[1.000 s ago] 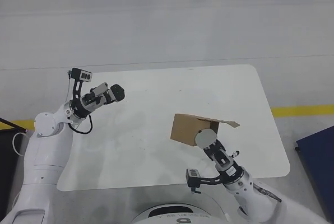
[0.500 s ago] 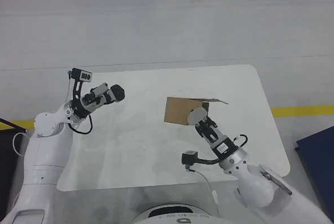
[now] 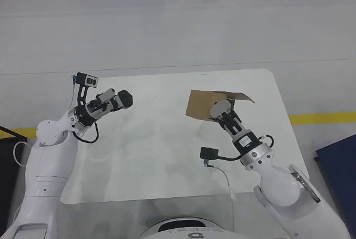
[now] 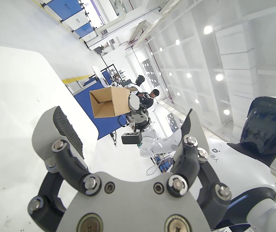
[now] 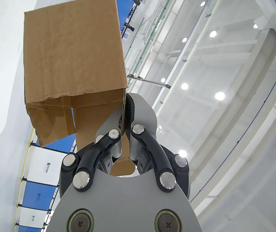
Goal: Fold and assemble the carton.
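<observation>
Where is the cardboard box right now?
In the top view, the carton hangs in the right gripper over the table's far right part.

Large industrial hall or robotics lab. White rounded-corner table on pale grey floor; yellow marking stripe beyond table's right edge. Blue partition panels along aisles. High white gridded ceiling, round lamps. Distant workbenches.

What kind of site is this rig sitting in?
Probably a large factory-style test hall: rows of round ceiling lights high overhead, blue partition panels along the floor, and a yellow floor line past the white table.
</observation>
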You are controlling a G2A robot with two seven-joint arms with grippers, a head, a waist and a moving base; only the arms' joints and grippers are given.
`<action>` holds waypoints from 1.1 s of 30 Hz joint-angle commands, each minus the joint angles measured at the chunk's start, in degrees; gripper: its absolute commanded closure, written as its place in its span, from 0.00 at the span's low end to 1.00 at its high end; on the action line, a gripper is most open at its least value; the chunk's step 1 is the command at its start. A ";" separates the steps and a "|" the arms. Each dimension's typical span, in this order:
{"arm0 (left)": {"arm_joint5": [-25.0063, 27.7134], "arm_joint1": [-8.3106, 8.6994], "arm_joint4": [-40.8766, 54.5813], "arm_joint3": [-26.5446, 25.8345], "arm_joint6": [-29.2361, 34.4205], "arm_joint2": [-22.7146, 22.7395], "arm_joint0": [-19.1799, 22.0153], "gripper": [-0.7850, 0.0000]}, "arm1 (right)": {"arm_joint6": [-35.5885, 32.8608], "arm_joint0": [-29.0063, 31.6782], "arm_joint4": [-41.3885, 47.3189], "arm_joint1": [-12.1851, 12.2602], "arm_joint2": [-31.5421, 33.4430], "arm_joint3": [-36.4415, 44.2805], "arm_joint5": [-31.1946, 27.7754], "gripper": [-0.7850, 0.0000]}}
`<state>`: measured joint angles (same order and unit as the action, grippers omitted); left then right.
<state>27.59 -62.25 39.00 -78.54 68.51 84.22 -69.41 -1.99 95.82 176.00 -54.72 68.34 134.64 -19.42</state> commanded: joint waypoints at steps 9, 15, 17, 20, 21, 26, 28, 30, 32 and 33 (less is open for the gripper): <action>0.00 0.00 0.00 0.00 0.00 0.00 0.00 0.00 | 6.76 3.20 0.00 -2.14 7.05 -8.16 -9.30 1.00; 0.00 0.00 0.00 0.00 0.00 0.00 0.00 0.00 | 13.65 3.93 -4.35 -1.86 8.87 -7.35 -10.12 1.00; 0.00 0.00 0.00 0.00 0.00 0.00 0.00 0.00 | 17.16 3.70 -8.04 -1.62 8.52 -7.09 -10.54 1.00; 0.00 0.00 0.00 0.00 0.00 0.00 0.00 0.00 | 20.91 2.53 -13.37 -1.45 7.53 -7.15 -12.55 1.00; 0.00 0.00 0.00 0.00 0.00 0.00 0.00 0.00 | 21.62 1.98 -14.31 -1.50 7.14 -7.26 -13.24 1.00; 0.00 0.00 0.00 0.00 0.00 0.00 0.00 0.00 | 23.55 -1.53 -15.72 -2.04 6.24 -9.43 -15.38 1.00; 0.00 0.00 0.00 0.00 0.00 0.00 0.00 0.00 | 24.33 -2.72 -15.16 -2.31 6.19 -11.04 -16.00 1.00; 0.00 0.00 0.00 0.00 0.00 0.00 0.00 0.00 | 25.11 -3.70 -14.78 -2.54 6.14 -12.90 -16.23 1.00; 0.00 0.00 0.00 0.00 0.00 0.00 0.00 0.00 | 26.01 -4.36 -14.82 -2.73 5.83 -14.18 -16.23 1.00; 0.00 0.00 0.00 0.00 0.00 0.00 0.00 0.00 | 26.46 -4.59 -14.88 -2.82 5.64 -14.71 -16.26 1.00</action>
<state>27.59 -62.25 39.00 -78.54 68.51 84.22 -69.41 24.09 91.43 161.22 -57.47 74.14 120.41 -35.68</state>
